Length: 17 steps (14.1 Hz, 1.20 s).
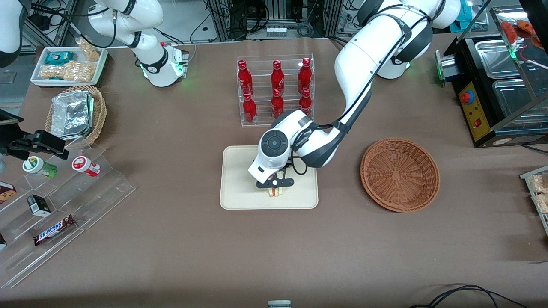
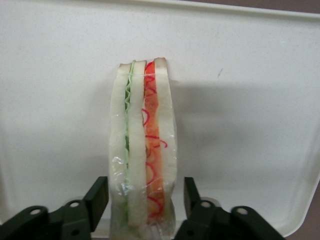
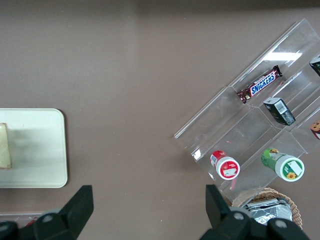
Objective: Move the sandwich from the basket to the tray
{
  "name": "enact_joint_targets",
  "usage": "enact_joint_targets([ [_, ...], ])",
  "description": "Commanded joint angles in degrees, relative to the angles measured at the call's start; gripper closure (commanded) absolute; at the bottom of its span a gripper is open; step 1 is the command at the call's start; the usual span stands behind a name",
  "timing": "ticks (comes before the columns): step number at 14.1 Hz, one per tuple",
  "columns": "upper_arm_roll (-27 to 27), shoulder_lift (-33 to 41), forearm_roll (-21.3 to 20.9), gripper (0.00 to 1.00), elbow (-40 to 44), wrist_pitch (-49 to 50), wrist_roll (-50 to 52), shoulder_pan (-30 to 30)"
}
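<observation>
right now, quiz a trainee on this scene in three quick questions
1. True or false: the round reddish-brown wicker basket holds nothing.
2. The clear-wrapped triangular sandwich stands on: A) the brown table B) the flat cream rectangular tray C) the basket.
3. Fill in: the fingers of the left arm's black two-finger gripper stand on either side of the sandwich, not touching it, so the gripper is ____.

Key: 1 true; 2 B; 3 open.
</observation>
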<state>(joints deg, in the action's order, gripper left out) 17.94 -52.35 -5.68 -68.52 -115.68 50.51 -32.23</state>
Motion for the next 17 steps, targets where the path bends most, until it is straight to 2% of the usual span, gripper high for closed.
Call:
enact_joint_targets([
  [1, -0.9, 0.7, -1.2, 0.0, 2.3, 1.0, 2.1, -0.8],
  [4, -1.4, 5.6, -1.3, 0.0, 2.3, 8.1, 2.2, -0.1],
  [7, -0.9, 12.3, -0.7, 0.0, 1.4, 17.4, -0.2, 5.5],
  [9, -1.1, 17.7, -0.4, 0.0, 0.2, 24.1, -3.1, 7.2],
  [10, -1.1, 20.6, -0.2, 0.0, -1.9, 26.0, -4.9, 9.9],
  [12, -1.1, 28.1, 2.7, 0.0, -8.8, 27.1, -11.0, 15.4],
  [14, -1.1, 33.3, 3.0, 0.0, -13.5, 30.6, -15.2, 21.2],
  [17, -1.2, 36.1, 3.0, 0.0, -13.1, 39.4, -23.6, 30.6],
])
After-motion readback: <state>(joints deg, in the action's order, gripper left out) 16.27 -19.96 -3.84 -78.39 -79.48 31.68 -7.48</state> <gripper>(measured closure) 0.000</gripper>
